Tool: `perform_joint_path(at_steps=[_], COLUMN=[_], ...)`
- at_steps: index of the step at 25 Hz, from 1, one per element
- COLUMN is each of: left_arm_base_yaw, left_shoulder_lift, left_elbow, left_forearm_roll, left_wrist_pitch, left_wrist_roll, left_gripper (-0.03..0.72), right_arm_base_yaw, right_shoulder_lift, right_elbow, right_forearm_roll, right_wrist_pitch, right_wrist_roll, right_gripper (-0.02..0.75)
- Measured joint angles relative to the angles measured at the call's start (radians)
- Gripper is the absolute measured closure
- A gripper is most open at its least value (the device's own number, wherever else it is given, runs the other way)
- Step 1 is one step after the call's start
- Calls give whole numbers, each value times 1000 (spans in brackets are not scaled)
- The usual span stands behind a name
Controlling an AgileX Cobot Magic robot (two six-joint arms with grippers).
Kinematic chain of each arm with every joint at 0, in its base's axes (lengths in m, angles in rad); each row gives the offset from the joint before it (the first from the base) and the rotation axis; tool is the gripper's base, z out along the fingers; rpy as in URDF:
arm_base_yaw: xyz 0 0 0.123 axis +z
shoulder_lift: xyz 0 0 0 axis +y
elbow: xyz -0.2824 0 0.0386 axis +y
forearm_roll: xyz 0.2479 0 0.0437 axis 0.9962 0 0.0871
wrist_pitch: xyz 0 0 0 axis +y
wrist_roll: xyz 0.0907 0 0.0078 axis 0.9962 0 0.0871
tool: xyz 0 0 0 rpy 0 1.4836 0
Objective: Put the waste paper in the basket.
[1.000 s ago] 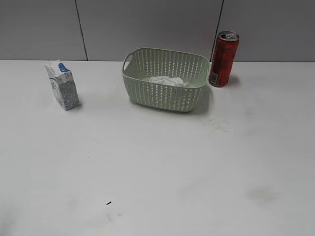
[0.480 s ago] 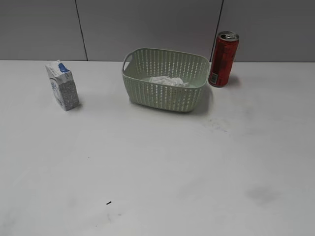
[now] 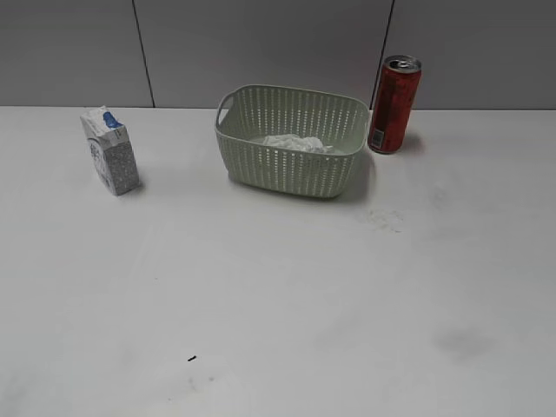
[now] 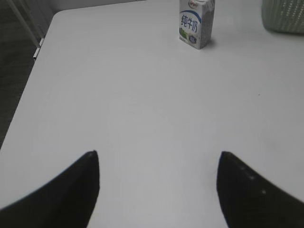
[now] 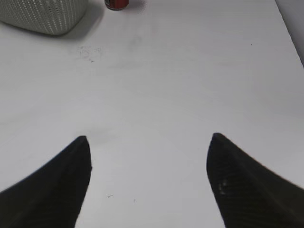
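Note:
The pale green slotted basket [image 3: 291, 149] stands at the back middle of the white table. Crumpled white waste paper [image 3: 294, 142] lies inside it; I cannot tell how many wads. The basket's corner shows at the top right of the left wrist view [image 4: 285, 15] and at the top left of the right wrist view [image 5: 42, 14]. My left gripper [image 4: 158, 154] is open and empty over bare table. My right gripper [image 5: 149, 137] is open and empty over bare table. Neither gripper shows in the exterior view.
A white-and-blue speckled carton [image 3: 109, 150] stands upright left of the basket, also in the left wrist view [image 4: 195, 23]. A tall red can [image 3: 395, 104] stands right of the basket, its base in the right wrist view [image 5: 117, 4]. The table's left edge [image 4: 28, 90] is close.

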Motion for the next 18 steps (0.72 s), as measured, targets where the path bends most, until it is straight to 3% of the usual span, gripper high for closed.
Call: perform_joint_path(at_steps=[18], left_arm_base_yaw=[-8], left_shoulder_lift=[0], left_elbow=[51], left_forearm_roll=[0], left_wrist_pitch=[-160], left_wrist_roll=[-57], left_gripper=[123], right_arm_base_yaw=[0], right_shoulder_lift=[0], right_elbow=[1], right_forearm_roll=[0], right_wrist_pitch=[0], right_wrist_roll=[0], right_gripper=[166])
